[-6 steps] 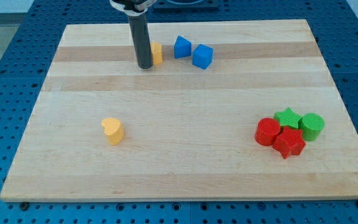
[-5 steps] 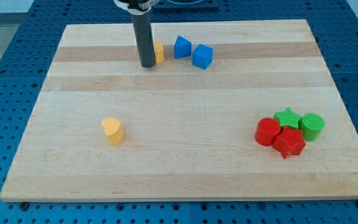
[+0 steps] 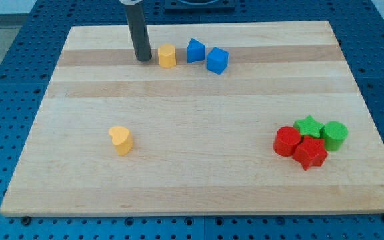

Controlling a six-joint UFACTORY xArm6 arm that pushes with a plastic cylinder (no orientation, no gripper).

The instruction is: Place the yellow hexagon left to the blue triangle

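my tip (image 3: 143, 59) rests on the wooden board (image 3: 192, 167), holding nothing, just left of the yellow hexagon (image 3: 167, 56), a small gap between; the hexagon sits near the blue triangle (image 3: 195, 51), on its left; a blue cube (image 3: 217, 61) lies beyond.

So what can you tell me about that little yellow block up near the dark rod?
The yellow hexagon is a small, matte, plastic-looking six-sided block standing upright on the wooden board near the view's top. My tip sits just to its left, apart from it. The blue triangle is close on its right, a narrow gap between.
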